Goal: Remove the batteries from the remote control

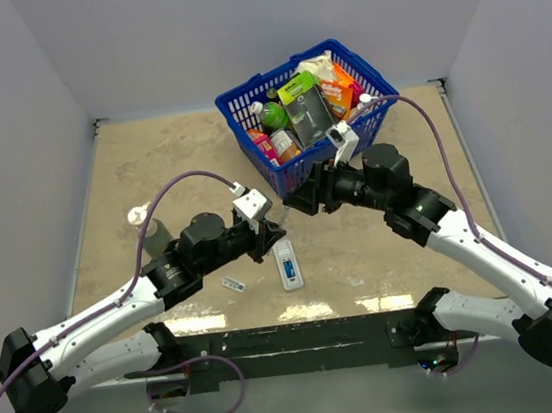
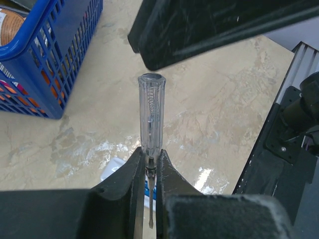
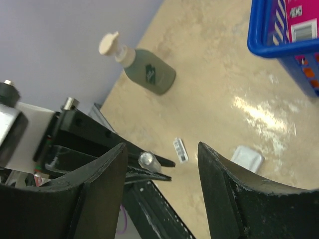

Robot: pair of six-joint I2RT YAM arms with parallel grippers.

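The remote [image 1: 292,277] lies on the table [image 1: 393,253] between my arms, a blue battery [image 1: 287,262] in its recess and a small white cover just left of it. My left gripper [image 2: 148,159] pinches a screwdriver [image 2: 151,114]. My right gripper [image 3: 160,149] has its jaws spread.

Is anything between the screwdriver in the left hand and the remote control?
Nothing visible. The left hand is shut on the screwdriver, tip pointing down, with the remote control close by on the table. The open right hand flanks the handle's top end, not the path downward.
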